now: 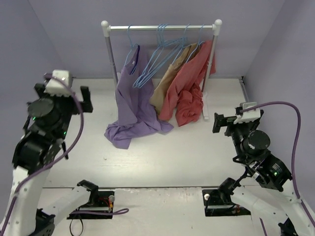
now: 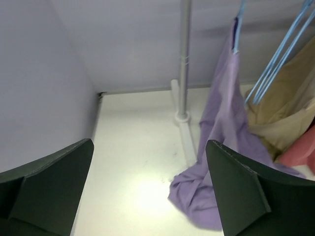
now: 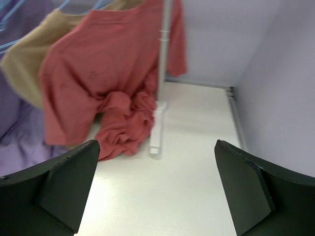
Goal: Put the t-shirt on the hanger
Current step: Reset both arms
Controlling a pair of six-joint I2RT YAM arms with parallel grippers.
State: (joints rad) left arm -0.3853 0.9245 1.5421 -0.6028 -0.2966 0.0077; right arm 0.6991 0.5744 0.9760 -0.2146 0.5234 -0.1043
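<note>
The lavender t-shirt (image 1: pixel 132 105) hangs by one shoulder from the leftmost light-blue hanger (image 1: pixel 131 48) on the rack, and its lower part lies bunched on the table. In the left wrist view the t-shirt (image 2: pixel 222 128) drapes from that hanger (image 2: pixel 239 19) down to the table. A lavender patch of it (image 3: pixel 17 147) shows at the left edge of the right wrist view. My left gripper (image 1: pixel 64 98) (image 2: pixel 150 147) is open and empty, raised left of the rack. My right gripper (image 1: pixel 231 120) (image 3: pixel 156 145) is open and empty, right of the rack.
The white rack (image 1: pixel 160 27) stands at the back, with its left pole (image 2: pixel 184 59) and right pole (image 3: pixel 165 54). Several empty blue hangers (image 1: pixel 156 61) hang in its middle. A tan-brown garment (image 1: pixel 167 81) and a brick-red garment (image 1: pixel 189 91) (image 3: pixel 108 73) hang on the right. Walls close both sides.
</note>
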